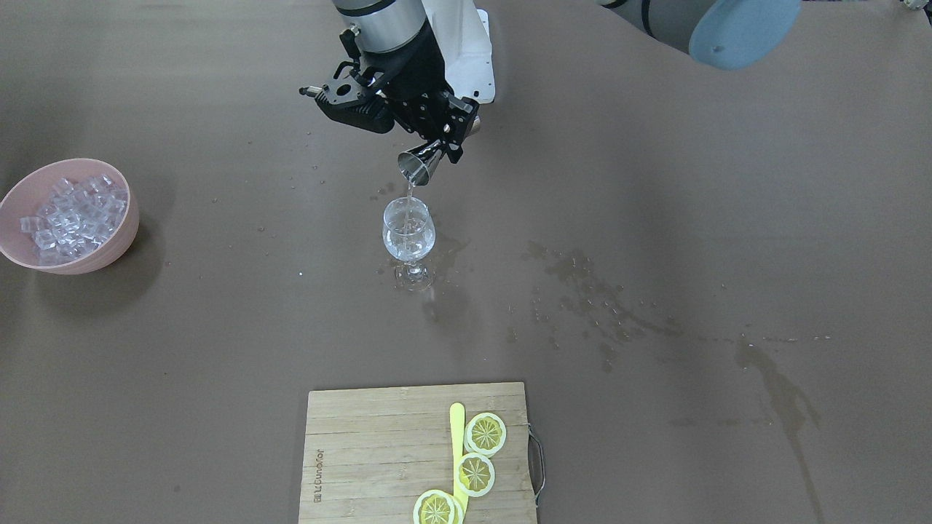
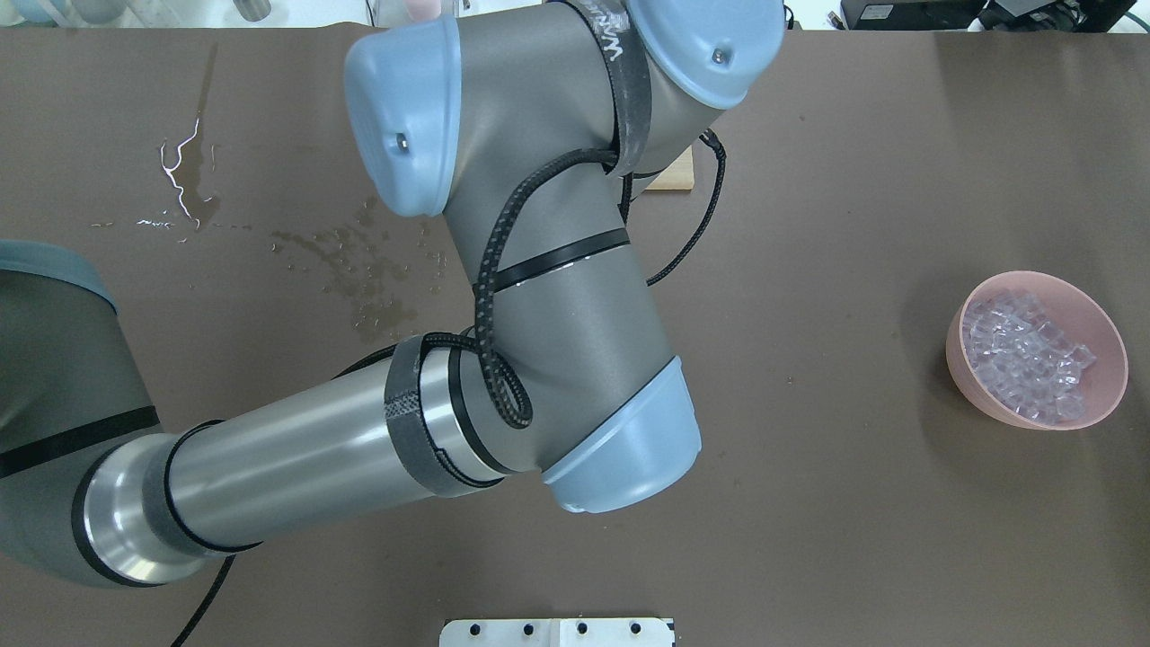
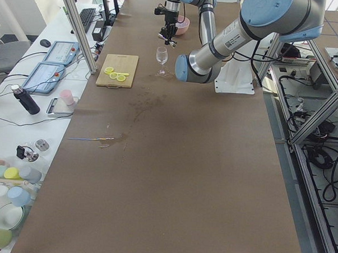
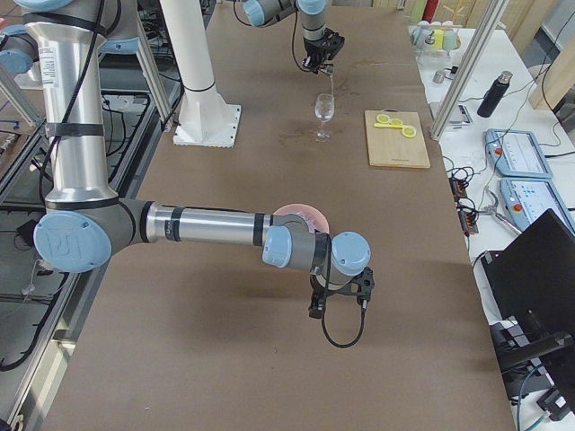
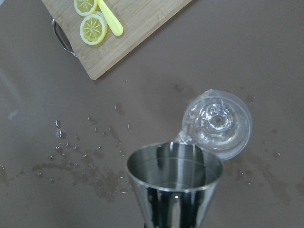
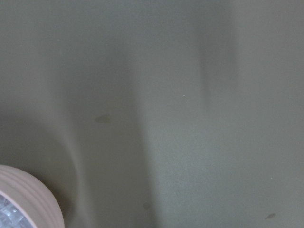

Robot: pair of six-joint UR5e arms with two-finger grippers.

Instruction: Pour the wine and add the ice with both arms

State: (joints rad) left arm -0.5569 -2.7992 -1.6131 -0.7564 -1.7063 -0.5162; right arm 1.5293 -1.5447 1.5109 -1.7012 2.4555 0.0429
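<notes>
My left gripper (image 1: 441, 145) is shut on a steel jigger (image 1: 420, 164), tipped over the wine glass (image 1: 408, 231). A thin stream of clear wine (image 1: 410, 191) runs from the jigger's lip into the glass. In the left wrist view the jigger (image 5: 174, 183) is just above the glass rim (image 5: 217, 123). The ice cubes (image 1: 69, 215) fill a pink bowl (image 1: 109, 255), also seen from overhead (image 2: 1107, 346). My right gripper (image 4: 338, 303) hangs just beside that bowl (image 4: 301, 214); I cannot tell whether it is open. The right wrist view shows only the bowl's rim (image 6: 28, 199).
A wooden cutting board (image 1: 371, 451) with lemon slices (image 1: 485, 434) and a yellow stick (image 1: 457, 437) lies at the operators' edge. Wet spill stains (image 1: 582, 291) spread beside the glass. My left arm's elbow (image 2: 539, 270) hides the table's middle from overhead.
</notes>
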